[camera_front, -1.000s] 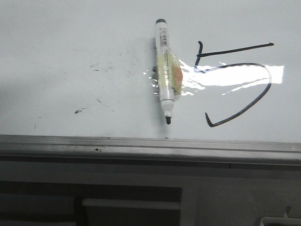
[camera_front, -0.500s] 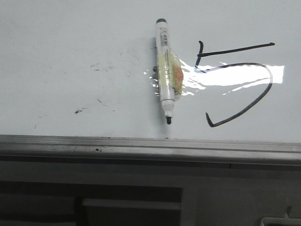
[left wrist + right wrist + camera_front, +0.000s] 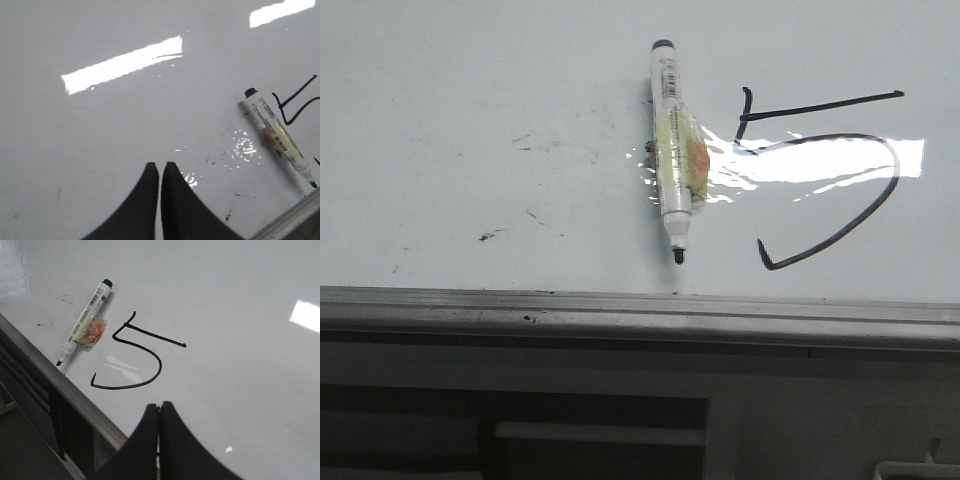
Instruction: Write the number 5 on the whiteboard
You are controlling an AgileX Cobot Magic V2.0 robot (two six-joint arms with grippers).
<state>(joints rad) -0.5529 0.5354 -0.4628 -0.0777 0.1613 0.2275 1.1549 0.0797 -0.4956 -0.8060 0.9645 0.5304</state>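
The number 5 (image 3: 891,190) is drawn in thin black line on the whiteboard (image 3: 470,90), right of centre in the front view. It also shows in the right wrist view (image 3: 155,371) and partly in the left wrist view (image 3: 295,97). A white marker (image 3: 673,150) with a black tip lies flat on the board just left of the 5; it also shows in the left wrist view (image 3: 277,137) and the right wrist view (image 3: 85,327). My left gripper (image 3: 159,166) is shut and empty above bare board. My right gripper (image 3: 160,405) is shut and empty, near the board's edge.
A grey metal edge rail (image 3: 640,312) runs along the board's near side, also in the right wrist view (image 3: 65,385). Faint black smudges (image 3: 535,142) mark the board left of the marker. Bright glare (image 3: 820,160) lies across the 5.
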